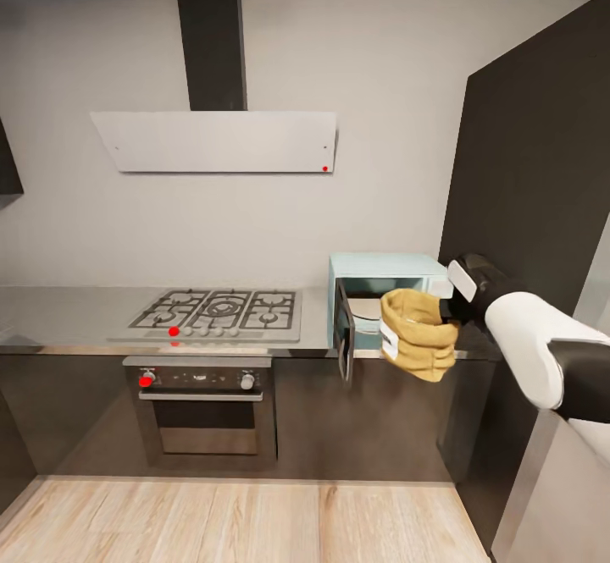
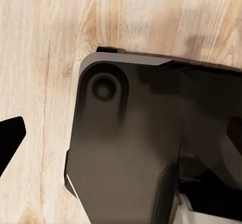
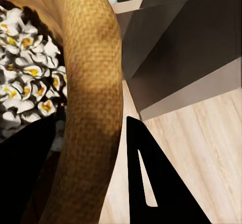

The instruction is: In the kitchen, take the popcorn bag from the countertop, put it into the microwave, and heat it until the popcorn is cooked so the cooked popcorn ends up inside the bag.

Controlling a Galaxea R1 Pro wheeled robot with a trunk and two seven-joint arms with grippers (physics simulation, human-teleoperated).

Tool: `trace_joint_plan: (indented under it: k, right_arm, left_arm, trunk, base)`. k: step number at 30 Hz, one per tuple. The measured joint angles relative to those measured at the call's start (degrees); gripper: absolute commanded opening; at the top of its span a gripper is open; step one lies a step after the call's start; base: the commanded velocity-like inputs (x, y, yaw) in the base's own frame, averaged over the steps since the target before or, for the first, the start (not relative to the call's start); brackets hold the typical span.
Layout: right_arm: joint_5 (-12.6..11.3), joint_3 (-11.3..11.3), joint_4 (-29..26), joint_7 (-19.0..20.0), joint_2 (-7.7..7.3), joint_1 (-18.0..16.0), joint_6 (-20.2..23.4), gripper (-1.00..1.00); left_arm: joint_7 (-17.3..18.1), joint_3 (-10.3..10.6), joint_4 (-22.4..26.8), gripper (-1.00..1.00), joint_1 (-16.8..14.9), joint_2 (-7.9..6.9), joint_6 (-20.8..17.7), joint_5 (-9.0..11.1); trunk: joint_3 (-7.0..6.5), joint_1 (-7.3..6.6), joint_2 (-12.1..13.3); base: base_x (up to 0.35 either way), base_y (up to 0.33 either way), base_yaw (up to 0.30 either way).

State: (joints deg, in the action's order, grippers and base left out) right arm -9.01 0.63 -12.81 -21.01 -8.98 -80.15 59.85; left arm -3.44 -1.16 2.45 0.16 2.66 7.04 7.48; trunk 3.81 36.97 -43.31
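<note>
Gripping the rolled rim of the popcorn bag [image 1: 417,333], right gripper [image 1: 447,309] closed on the cloth, one dark finger [image 3: 156,183] outside the rim, the other apparently inside. Bag held off the countertop [image 1: 76,313], hanging just in front of the open microwave [image 1: 385,292], tilted so the mouth faces back toward the arm. White label visible on the near left side of the sack. Popcorn [image 3: 25,82] seen inside from the right wrist view: white, puffed pieces with yellow centres, heaped against the inner wall.

Judged handling: light load; soft, coarse-woven sack with wrinkled sides, likely to sag and fold rather than keep shape. Rough weave, so little risk of slipping. Rolled rim thickest and firmest part, hence best place to pinch; side walls likely to collapse under a squeeze. Contents loose, so spill possible if mouth tips further down.

Microwave door [image 1: 343,334] swung open toward the near left, pale turntable visible in the cavity, unit standing at the right end of the countertop beside a tall dark cabinet [image 1: 534,165]. Gas hob [image 1: 222,311] and built-in oven [image 1: 203,406] further left.

Left gripper: two dark fingertips, one at each side edge of the left wrist view, over the wooden floor [image 2: 45,42] and the robot's dark base [image 2: 146,148]; wide open.
</note>
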Motion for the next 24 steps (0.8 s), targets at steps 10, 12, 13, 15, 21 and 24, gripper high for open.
trace_joint_plan:
  k: [10,12,13,15,21,24]
  right_arm:
    - [-0.11,0.21,0.57,0.30,0.24,-1.29,-0.02,-1.00]
    - [-0.14,0.23,0.57,0.40,0.34,-1.29,-0.01,-1.00]
    - [-0.14,0.25,0.57,0.43,0.38,-1.29,-0.01,-1.00]
    - [-0.14,0.26,0.57,0.39,0.44,-1.29,-0.01,-1.00]
    - [-0.13,0.28,0.57,0.43,0.54,-1.31,-0.01,-1.00]
    - [-0.12,0.32,0.57,0.45,0.56,-1.29,-0.01,-1.00]
  left_arm:
    - [0.00,0.06,0.00,1.00,0.00,0.01,0.00,0.02]
    - [0.00,0.06,0.00,1.00,0.00,-0.02,0.00,0.03]
    - [0.00,0.07,0.00,1.00,0.00,-0.03,0.00,0.03]
    - [0.00,0.08,0.00,1.00,0.00,0.00,0.00,0.02]
    - [-0.08,0.08,0.00,1.00,0.00,0.04,0.00,0.02]
    - [-0.08,0.09,0.00,1.00,0.00,-0.04,-0.06,0.02]
  trunk:
    - [0.00,0.00,0.00]
    - [0.00,0.00,0.00]
    - [0.00,0.00,0.00]
    - [0.00,0.00,0.00]
    - [0.00,0.00,0.00]
    - [0.00,-0.02,-0.01]
  base:
    - [0.000,0.000,0.000]
    - [0.000,0.000,0.000]
    - [0.000,0.000,0.000]
    - [0.000,0.000,0.000]
    - [0.017,0.000,0.000]
    - [0.238,0.000,0.000]
